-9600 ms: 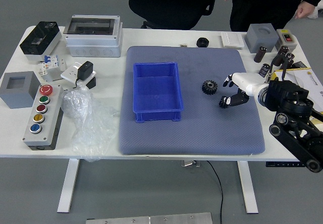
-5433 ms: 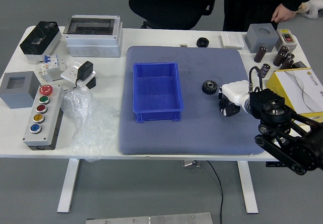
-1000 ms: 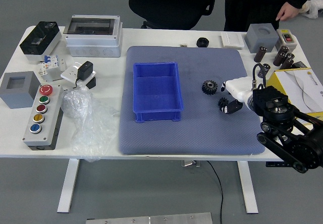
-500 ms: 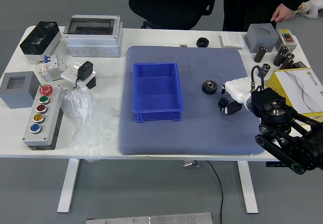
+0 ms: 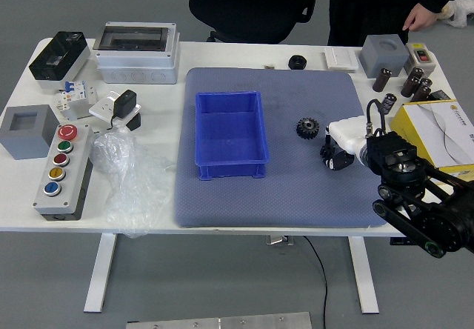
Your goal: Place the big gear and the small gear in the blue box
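Well, small gear (image 5: 324,152) half-hidden at robot hand (image 5: 348,135); big gear (image 5: 307,128) just beside.

Bare mat (image 5: 296,195) runs from the blue box (image 5: 232,170) toward the right hand (image 5: 341,151) (the big gear (image 5: 307,128) stands just beyond).

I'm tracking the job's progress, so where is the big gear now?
In the head view, the big gear lies on the grey-blue mat, right of the blue box and just left of the right hand.
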Robot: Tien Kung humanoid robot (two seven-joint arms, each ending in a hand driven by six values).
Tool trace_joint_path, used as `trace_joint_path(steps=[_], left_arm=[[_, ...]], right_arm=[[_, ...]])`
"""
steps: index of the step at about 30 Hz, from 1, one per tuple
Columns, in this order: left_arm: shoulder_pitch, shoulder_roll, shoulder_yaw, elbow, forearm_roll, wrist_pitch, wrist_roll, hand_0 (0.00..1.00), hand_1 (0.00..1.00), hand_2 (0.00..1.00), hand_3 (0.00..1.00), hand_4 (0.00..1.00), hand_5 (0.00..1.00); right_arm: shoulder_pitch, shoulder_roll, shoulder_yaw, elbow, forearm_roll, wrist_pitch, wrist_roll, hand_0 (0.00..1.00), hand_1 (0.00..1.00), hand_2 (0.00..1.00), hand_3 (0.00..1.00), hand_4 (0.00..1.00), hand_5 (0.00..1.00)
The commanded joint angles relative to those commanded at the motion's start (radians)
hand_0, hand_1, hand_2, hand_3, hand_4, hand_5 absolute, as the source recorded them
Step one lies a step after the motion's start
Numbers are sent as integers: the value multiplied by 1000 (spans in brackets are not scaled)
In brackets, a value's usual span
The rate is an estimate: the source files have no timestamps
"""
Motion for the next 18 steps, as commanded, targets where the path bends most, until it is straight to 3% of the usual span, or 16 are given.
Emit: trace_joint_path(steps=[18], left_arm=[[-2, -1, 0, 0, 1, 0, 0, 857, 824, 820, 775, 593, 371]], right_arm=[[-4, 12, -4, -16, -16, -18, 4, 462, 452, 531, 613, 597, 310]])
